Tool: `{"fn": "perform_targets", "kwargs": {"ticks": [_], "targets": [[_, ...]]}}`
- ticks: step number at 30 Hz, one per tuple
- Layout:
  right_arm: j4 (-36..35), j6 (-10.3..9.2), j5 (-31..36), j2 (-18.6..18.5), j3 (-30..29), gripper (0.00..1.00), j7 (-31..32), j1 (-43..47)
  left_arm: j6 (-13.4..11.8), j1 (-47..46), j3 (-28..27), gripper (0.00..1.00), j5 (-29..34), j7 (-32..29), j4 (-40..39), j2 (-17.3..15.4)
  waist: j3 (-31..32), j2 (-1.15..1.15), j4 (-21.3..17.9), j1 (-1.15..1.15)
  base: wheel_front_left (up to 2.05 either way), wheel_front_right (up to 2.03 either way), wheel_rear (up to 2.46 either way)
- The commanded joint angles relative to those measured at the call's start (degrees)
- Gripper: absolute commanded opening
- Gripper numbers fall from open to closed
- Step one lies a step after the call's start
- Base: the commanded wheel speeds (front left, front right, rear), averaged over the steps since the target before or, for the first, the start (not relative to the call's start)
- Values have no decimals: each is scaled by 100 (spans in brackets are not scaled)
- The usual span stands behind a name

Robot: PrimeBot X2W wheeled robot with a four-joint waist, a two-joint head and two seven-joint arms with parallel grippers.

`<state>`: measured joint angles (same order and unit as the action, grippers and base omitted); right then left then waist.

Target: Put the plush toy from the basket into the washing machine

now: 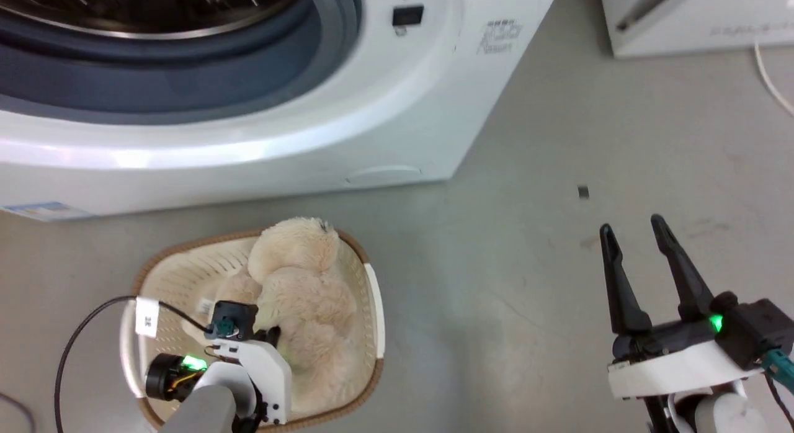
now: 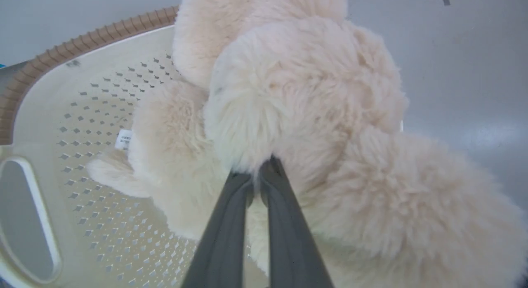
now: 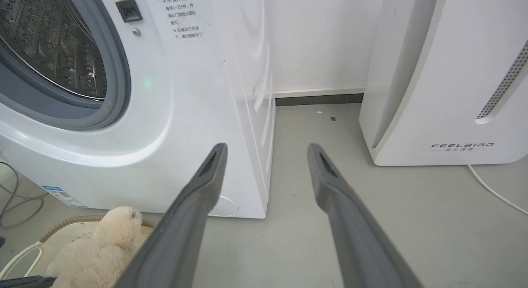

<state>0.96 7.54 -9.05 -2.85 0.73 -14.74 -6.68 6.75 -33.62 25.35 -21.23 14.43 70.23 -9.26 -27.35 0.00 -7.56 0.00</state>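
The cream-beige plush toy [image 1: 301, 284] lies in the perforated basket [image 1: 180, 278] on the floor in front of the washing machine [image 1: 260, 129]. My left gripper [image 2: 256, 172] reaches down into the basket and is shut on the shaggy fur of the plush toy [image 2: 305, 114]; its tips are buried in the fur. The basket [image 2: 82, 127] wall shows beside it. My right gripper [image 1: 633, 231] hovers open over bare floor to the right, holding nothing. In the right wrist view the right gripper [image 3: 266, 149] points at the washing machine [image 3: 185, 114], whose drum opening [image 3: 53, 57] stands uncovered, and the plush toy [image 3: 103, 246] shows low left.
A white FEELBIRD appliance [image 3: 445, 81] stands to the right of the washer, with a white cable [image 3: 491, 191] trailing on the floor. A black cable [image 1: 80, 334] loops by the basket. Grey floor [image 1: 527, 284] lies between the basket and my right arm.
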Motion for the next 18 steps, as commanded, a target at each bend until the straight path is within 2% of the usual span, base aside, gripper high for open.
{"fn": "perform_targets", "kwargs": {"ticks": [1, 6, 18], "targets": [[26, -5, 9, -3, -9, 100, -26, 88, 30, 86, -33, 0, -25, 51, -184, 1, 308, 0, 157, 0, 0, 0, 0], [112, -5, 23, -3, -57, 100, -26, 218, -86, 621, -274, 0, 20, 55, -1194, -85, 700, 0, 298, 0, 0, 0, 0], [214, -5, -7, -3, -70, 100, -26, 512, -257, 1886, -1165, 0, 340, 56, -3600, -16, 1447, 0, 527, 0, 0, 0, 0]]}}
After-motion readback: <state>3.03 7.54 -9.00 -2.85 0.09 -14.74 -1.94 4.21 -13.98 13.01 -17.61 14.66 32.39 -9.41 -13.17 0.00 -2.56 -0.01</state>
